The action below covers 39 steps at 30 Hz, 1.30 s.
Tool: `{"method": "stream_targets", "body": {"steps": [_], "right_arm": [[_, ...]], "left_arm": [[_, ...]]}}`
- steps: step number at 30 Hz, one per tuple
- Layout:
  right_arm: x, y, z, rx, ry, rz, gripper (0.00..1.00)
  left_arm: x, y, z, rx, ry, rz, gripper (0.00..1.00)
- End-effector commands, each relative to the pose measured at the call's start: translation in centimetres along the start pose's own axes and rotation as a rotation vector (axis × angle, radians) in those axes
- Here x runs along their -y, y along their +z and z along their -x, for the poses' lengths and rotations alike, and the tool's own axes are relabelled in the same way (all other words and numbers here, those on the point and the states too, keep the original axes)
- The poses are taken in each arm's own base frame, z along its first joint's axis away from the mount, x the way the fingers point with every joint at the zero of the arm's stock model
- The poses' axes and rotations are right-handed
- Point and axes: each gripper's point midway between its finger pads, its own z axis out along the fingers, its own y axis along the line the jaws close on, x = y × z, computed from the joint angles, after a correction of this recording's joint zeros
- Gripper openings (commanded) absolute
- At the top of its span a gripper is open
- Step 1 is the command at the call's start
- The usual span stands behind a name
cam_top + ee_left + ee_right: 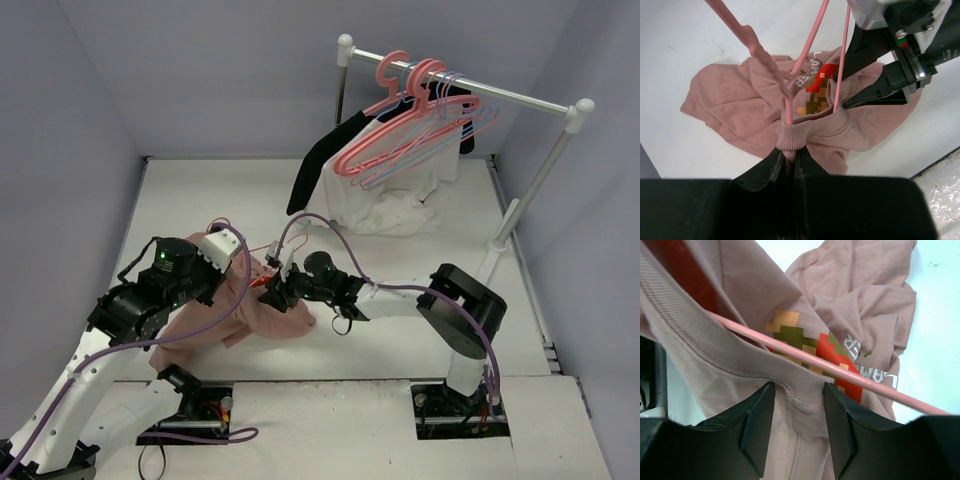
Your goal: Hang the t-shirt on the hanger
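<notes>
Two black fingers of the left gripper are clenched tight on the ribbed collar of the t-shirt, with one thin rod of the hanger running down into the same pinch. A second rod of the hanger enters the neck opening just to the right, and the two rods rise out of the collar toward the top of the left wrist view. A pixel print in red, green and orange, with white letters beside it, shows on the cloth between the rods.

The right gripper has its fingers partly apart, one on each side of the collar hem, with dusty pink cloth filling the gap. Whether they actually bite the cloth cannot be told from either wrist view. A rod of the hanger slants across the shirt just beyond these fingertips.

Below the raised collar, the rest of the t-shirt lies crumpled on the white table, left of centre, between the two arms.

At the far right stands a rack holding coral hangers, a white garment and a black garment, well apart from both grippers.
</notes>
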Motion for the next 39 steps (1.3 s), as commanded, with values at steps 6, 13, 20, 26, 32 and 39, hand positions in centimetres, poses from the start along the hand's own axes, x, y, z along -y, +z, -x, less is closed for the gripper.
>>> {"method": "stream_targets", "body": {"steps": [6,13,20,26,32,39], "right_arm": [[0.2,-0.2,4.7,0.122,-0.090,0.009,0.00],[4.4,-4.0,12.7,0.142,-0.367,-0.202,0.00],[7.7,-9.3,25.4,0.287,-0.654,-0.461,0.00],[7.0,-11.0,23.5,0.262,-0.669,-0.459,0.00],[4.6,-8.0,9.7,0.029,-0.550,-0.325,0.02],[0.6,-6.8,-1.0,-0.132,-0.376,-0.237,0.07]], "left_arm": [[-0.7,-1.3,3.7,0.110,-0.023,0.026,0.00],[-5.8,-2.8,9.0,0.138,-0.055,0.256,0.00],[-9.4,-5.4,17.4,0.264,-0.055,0.369,0.00],[-7.0,-5.0,17.4,0.337,-0.048,0.243,0.00],[-1.2,1.7,9.1,0.217,-0.114,0.059,0.00],[3.7,5.1,1.7,0.088,-0.182,-0.029,0.00]]}}
